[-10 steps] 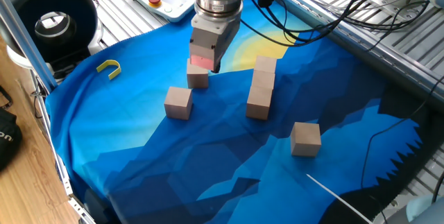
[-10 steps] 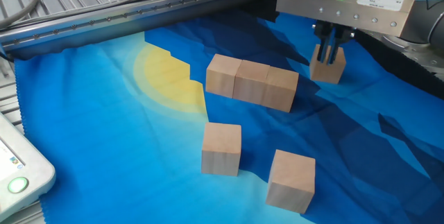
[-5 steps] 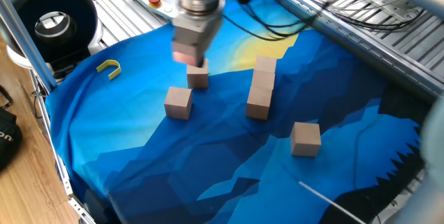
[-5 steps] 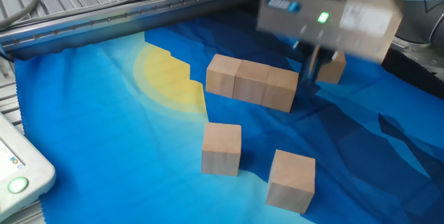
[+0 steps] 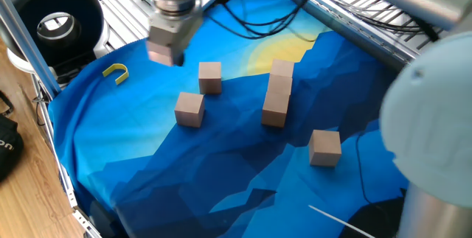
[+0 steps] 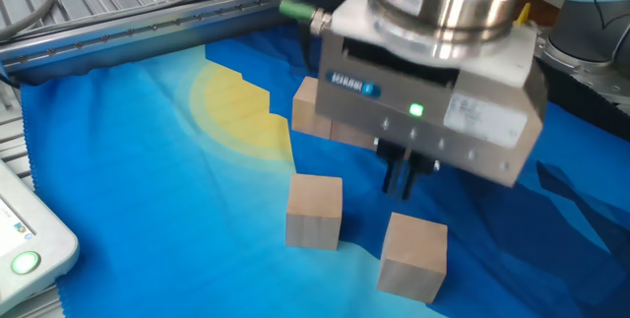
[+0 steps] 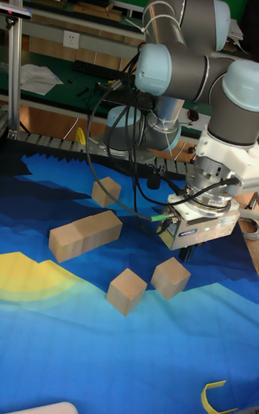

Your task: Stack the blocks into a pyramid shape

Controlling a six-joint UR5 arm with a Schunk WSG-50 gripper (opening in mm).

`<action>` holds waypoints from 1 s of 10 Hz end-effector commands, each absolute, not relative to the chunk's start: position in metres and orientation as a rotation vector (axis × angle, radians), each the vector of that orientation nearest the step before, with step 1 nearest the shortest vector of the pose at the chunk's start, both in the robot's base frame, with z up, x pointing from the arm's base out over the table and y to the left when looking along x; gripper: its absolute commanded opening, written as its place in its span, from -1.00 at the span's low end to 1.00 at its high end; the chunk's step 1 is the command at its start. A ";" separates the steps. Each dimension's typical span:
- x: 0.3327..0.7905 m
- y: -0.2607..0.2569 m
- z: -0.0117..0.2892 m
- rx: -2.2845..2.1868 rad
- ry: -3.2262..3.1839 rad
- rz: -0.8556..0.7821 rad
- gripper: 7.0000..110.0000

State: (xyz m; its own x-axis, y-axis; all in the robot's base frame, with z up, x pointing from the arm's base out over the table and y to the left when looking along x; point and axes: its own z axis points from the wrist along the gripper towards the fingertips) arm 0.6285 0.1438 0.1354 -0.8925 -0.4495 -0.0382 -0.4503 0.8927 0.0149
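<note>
a yellow u-shaped piece (image 5: pixel 116 72) lies near loose blocks (image 5: pixel 189 109) on the blue cloth (image 5: pixel 184 172); the gripper (image 6: pixel 399 177) hovers empty, fingers nearly together.

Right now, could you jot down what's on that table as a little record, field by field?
surface: blue and yellow cloth
row of blocks: three cubes touching in a line
loose blocks: three, each apart
stacked so far: nothing, all blocks lie on the cloth
gripper: raised, holding nothing, fingers close together
other item: yellow U-shaped piece near the cloth's edge
</note>
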 end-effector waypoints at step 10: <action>0.626 0.149 0.135 -0.782 3.038 0.053 -1.00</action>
